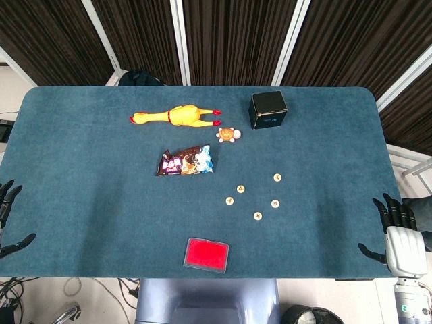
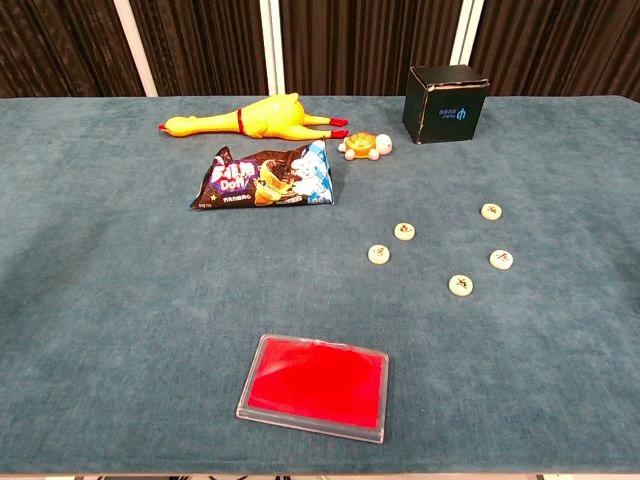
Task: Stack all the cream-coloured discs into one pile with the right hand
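Seen in head view only: right hand (image 1: 398,233) and left hand (image 1: 8,212), both spread, holding nothing, at the near table (image 1: 81,169) corners. Then one red pad (image 2: 314,387); five discs (image 2: 461,285), unstacked, right of centre; one snack bag (image 2: 266,178); one turtle (image 2: 364,146); one chicken (image 2: 255,117); one box (image 2: 446,103).

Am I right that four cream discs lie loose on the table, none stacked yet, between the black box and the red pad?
Not quite: there are five cream discs, not four. The chest view shows them all lying separately, none stacked, between the black box and the red pad.
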You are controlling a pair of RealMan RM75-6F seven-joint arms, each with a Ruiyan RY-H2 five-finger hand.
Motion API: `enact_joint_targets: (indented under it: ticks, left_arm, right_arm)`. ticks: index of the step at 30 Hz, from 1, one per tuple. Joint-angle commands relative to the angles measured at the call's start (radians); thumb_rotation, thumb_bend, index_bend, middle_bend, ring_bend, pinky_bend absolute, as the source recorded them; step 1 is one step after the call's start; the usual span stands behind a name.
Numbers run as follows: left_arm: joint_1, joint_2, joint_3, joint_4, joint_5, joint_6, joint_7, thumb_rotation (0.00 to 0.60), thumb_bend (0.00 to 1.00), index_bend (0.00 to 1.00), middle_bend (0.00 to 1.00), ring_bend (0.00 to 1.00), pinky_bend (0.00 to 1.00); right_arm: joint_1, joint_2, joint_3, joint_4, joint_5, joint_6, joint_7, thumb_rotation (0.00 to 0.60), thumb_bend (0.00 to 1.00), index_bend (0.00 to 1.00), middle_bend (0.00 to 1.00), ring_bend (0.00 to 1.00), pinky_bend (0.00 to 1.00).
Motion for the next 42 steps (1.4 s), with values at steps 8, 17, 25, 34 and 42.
enact_joint_targets:
  ticks: [8, 17, 25, 34, 42]
  left_arm:
    - [0.005, 0.001, 0.000, -0.007, 0.001, 0.006, -0.002, 0.600, 0.08, 0.09, 0.00, 0.00, 0.03]
    - [0.005, 0.001, 0.000, -0.009, -0.001, 0.005, -0.003, 0.600, 0.08, 0.09, 0.00, 0.00, 0.03]
    - [0.007, -0.001, 0.000, -0.013, -0.002, 0.007, 0.006, 0.600, 0.08, 0.09, 0.00, 0.00, 0.03]
    - [0.008, 0.001, -0.006, -0.011, -0.018, 0.000, -0.006, 0.600, 0.08, 0.09, 0.00, 0.00, 0.03]
    - [0.010, 0.002, -0.010, -0.015, -0.028, 0.000, -0.007, 0.600, 0.08, 0.10, 0.00, 0.00, 0.03]
  right_arm:
    - [0.054, 0.064, 0.010, -0.044, 0.016, -0.106, 0.029, 0.600, 0.07, 0.15, 0.00, 0.00, 0.00]
    - [0.184, 0.126, 0.063, -0.100, 0.142, -0.311, -0.024, 0.600, 0.07, 0.20, 0.00, 0.00, 0.00]
    - [0.293, 0.038, 0.085, -0.137, 0.254, -0.436, -0.088, 0.600, 0.07, 0.22, 0.00, 0.00, 0.00]
    - [0.467, -0.157, 0.153, 0.047, 0.447, -0.499, -0.277, 0.600, 0.09, 0.26, 0.00, 0.00, 0.00]
    - [0.591, -0.331, 0.189, 0.280, 0.585, -0.508, -0.378, 0.600, 0.13, 0.31, 0.00, 0.00, 0.00]
